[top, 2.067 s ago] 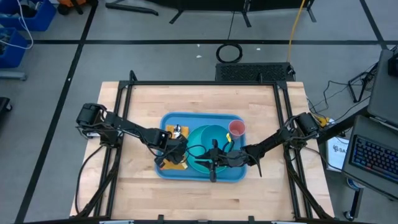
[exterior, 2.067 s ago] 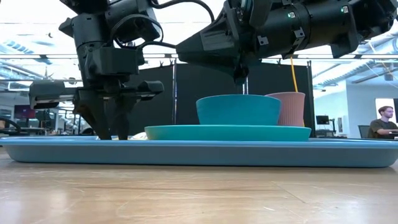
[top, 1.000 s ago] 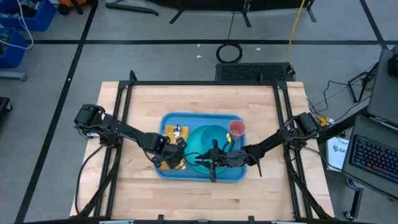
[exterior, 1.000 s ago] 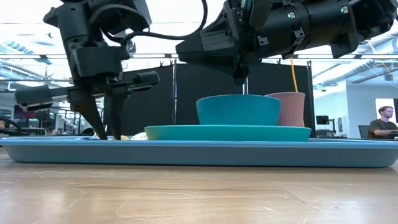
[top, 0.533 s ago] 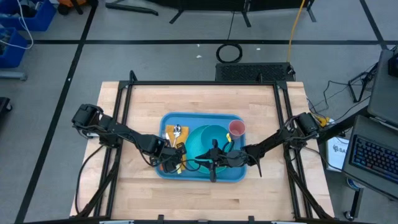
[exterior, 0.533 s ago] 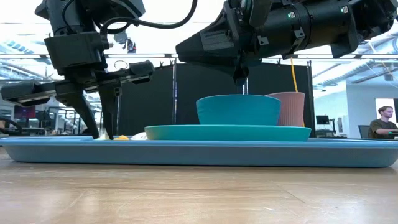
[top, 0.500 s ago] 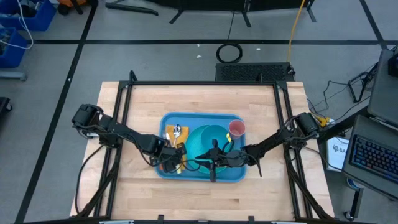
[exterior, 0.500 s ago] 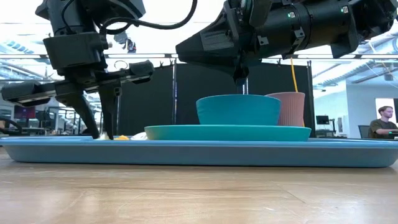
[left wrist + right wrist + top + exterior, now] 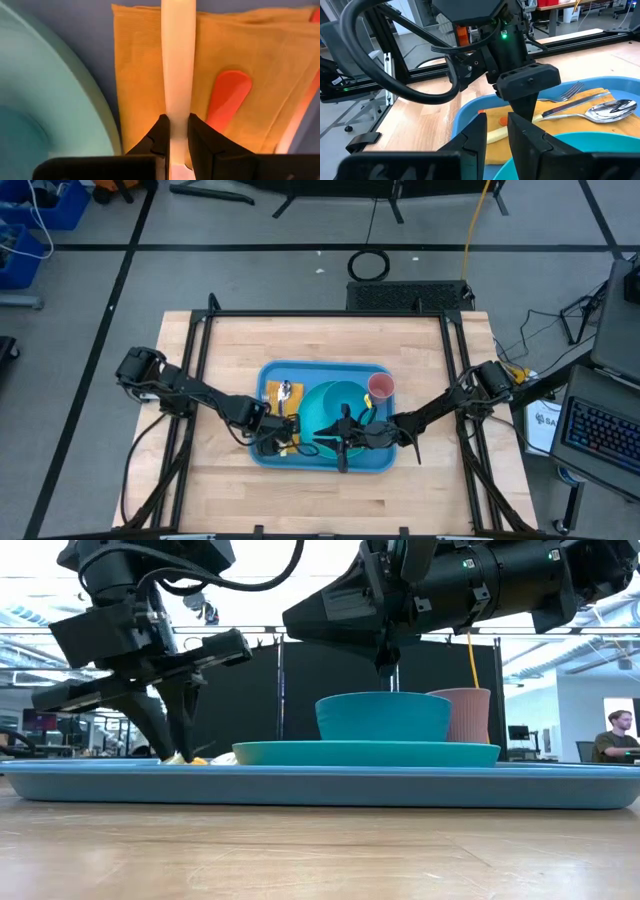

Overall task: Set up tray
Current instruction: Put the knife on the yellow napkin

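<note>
The light-blue tray [image 9: 325, 368] lies mid-table. On it are a teal plate [image 9: 365, 753] with a teal bowl [image 9: 385, 717] and a pink cup [image 9: 381, 387]. A yellow-orange napkin [image 9: 145, 75] lies on the tray's left part, bearing a fork [image 9: 570, 92], a spoon [image 9: 610, 111], an orange-red handle [image 9: 227, 97] and a cream-coloured utensil handle [image 9: 177, 60]. My left gripper [image 9: 272, 442] stands over the napkin, shut on the cream handle. My right gripper [image 9: 496, 131] hovers level over the plate's near side, facing the left gripper, its fingers a little apart with nothing between them. My left gripper pinches the cream-coloured handle [image 9: 178, 112] between its two fingers [image 9: 159, 135], which lie across it. The fingers come steeply from above, pointing down. The handle runs on past the fingers over the napkin; whether it rests on the cloth or hangs just above it, I cannot tell.
Bare wooden table surrounds the tray on all sides [image 9: 230, 350]. A black frame edges the table [image 9: 330, 313]. In the room behind, a person [image 9: 620, 735] sits at the far right of the low view.
My left gripper has rolled about its own pointing line while staying over the napkin; its cross-piece, level before, now slants in the low view. It has closed on the cream handle. The right arm has kept still.
</note>
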`<action>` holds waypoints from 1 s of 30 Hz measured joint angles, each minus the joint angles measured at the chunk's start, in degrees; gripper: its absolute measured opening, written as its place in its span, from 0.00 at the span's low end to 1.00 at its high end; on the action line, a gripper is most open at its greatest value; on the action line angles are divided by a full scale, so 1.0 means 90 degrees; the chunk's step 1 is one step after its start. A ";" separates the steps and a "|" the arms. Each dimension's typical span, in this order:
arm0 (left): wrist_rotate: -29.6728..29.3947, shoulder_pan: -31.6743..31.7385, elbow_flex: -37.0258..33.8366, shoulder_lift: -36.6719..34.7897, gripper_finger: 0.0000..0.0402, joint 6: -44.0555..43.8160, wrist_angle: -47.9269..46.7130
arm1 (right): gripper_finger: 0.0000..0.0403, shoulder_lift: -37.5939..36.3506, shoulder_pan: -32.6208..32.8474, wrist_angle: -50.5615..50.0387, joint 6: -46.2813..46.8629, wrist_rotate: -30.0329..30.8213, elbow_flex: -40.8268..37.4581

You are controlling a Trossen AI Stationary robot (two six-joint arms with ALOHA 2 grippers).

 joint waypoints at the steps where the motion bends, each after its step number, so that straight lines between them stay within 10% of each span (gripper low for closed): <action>1: 0.0013 0.0000 0.0000 0.0000 0.11 0.0123 0.0002 | 0.17 0.0000 0.0000 -0.0001 0.0000 0.0000 0.0000; 30: -0.0049 0.0356 0.0000 0.0228 0.16 0.1453 0.0507 | 0.17 0.0000 0.0012 -0.0023 -0.0011 0.0000 0.0000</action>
